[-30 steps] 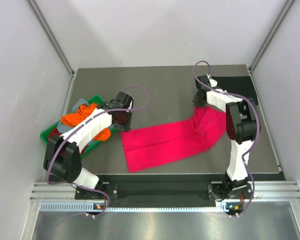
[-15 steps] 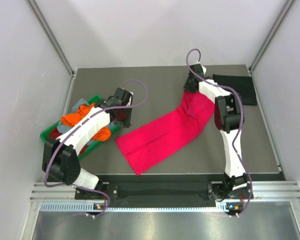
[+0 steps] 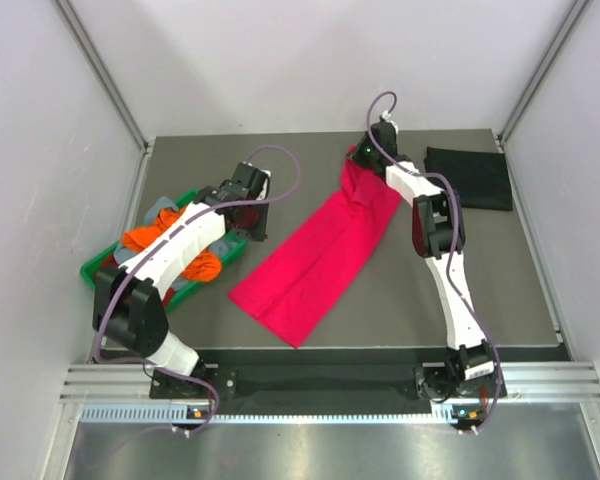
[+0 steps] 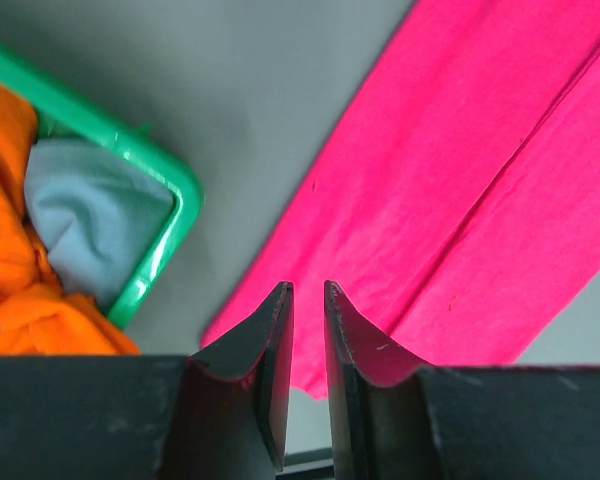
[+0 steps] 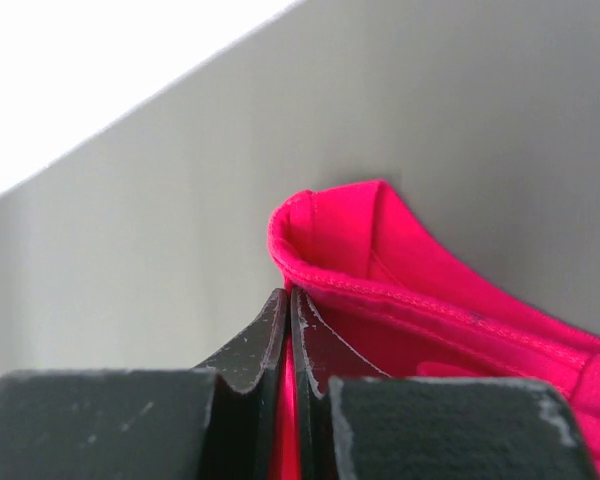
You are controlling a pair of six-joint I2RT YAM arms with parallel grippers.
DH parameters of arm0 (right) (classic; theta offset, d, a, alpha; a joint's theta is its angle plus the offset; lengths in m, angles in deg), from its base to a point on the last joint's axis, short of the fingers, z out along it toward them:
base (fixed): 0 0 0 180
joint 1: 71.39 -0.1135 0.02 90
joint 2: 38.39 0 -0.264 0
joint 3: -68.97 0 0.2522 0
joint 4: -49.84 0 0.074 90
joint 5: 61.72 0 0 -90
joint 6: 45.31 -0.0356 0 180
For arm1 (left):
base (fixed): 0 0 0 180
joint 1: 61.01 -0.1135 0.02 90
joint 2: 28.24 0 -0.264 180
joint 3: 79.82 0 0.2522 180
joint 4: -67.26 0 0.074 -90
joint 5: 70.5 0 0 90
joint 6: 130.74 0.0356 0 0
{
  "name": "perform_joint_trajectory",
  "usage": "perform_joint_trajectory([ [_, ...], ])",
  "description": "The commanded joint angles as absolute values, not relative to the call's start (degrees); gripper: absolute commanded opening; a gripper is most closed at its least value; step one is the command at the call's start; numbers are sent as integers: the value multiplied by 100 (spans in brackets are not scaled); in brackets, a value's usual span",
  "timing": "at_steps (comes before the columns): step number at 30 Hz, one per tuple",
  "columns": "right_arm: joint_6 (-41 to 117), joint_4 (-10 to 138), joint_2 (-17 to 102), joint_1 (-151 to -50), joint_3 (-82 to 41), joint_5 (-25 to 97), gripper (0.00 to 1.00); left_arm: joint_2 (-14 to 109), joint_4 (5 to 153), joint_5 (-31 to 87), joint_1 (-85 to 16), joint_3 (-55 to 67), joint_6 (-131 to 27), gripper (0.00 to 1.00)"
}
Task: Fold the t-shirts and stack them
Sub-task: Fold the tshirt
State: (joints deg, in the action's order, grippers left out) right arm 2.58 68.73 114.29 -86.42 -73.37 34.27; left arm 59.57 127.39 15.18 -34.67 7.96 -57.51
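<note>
Clamped on pink tee (image 3: 315, 255) hem by right claw (image 5: 288, 295).
Limp, likely light; best taken at corner beyond parted, empty left claw (image 4: 308, 292).

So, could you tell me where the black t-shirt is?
In the top view the black t-shirt lies flat at the far right corner of the table, right of the right gripper.

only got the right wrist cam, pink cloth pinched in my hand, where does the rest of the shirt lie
Observer: The pink-red t-shirt runs from the right hand as a long strip toward the near left of the table.
Operator: anywhere to stack it
Observer: A folded black t-shirt lies in the far right corner, apart from it.
Operator: left arm busy
Observer: No, the left hand is open and empty, beside the green tray.
</note>
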Motion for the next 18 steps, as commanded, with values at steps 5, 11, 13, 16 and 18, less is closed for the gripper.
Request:
perform_joint_trajectory([
  [5,215,5439,11990,-8941,-8419,3452,7,6325,12453,1440,-3456,1111,-5629,24],
  [11,461,5358,11815,-8923,-8393,3425,27,6405,12444,1677,-3456,1120,-5621,23],
  [13,548,5464,11544,-8923,-8340,3495,37,6309,12383,1835,-3456,1094,-5533,24],
  [16,759,5743,10983,-8958,-8138,3417,48,6194,12269,1924,-3456,1120,-5384,24],
  [18,812,5964,10639,-8967,-7884,3329,49,6150,12224,1924,-3473,1199,-5392,25],
])
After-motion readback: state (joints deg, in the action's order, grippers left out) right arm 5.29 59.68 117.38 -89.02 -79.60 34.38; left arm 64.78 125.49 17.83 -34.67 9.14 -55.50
